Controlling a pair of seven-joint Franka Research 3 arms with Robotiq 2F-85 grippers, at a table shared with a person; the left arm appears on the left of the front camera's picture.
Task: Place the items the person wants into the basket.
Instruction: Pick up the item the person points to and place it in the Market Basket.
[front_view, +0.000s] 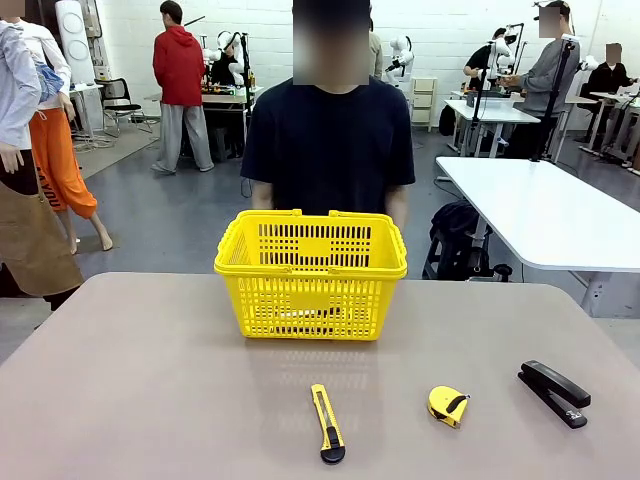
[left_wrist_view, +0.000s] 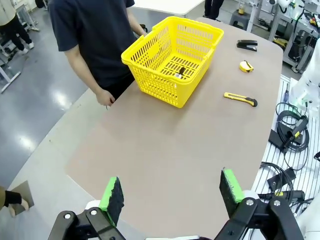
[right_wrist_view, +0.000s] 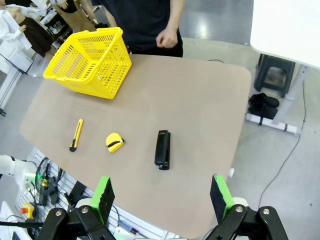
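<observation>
The small round yellow-and-black tape measure (front_view: 448, 405) lies on the table (front_view: 150, 400) between the long yellow utility knife (front_view: 327, 424) and the black stapler (front_view: 554, 392), well apart from the bright yellow perforated plastic basket (front_view: 310, 272). My left gripper (left_wrist_view: 171, 190) and right gripper (right_wrist_view: 161, 192) hang spread wide, empty. I fear the equally yellow knife invites a wrong pick. The left wrist view shows slim items (left_wrist_view: 180, 73) on the basket floor; the front view's grid masks them.

The basket (front_view: 300, 300) is bright yellow with a grid of holes. The knife (front_view: 327, 423) is yellow with a black tip, the tape measure (front_view: 447, 405) yellow and black, the stapler (front_view: 553, 393) black. The table (front_view: 150, 400) is dull beige. The person (front_view: 328, 145) wears dark navy.
</observation>
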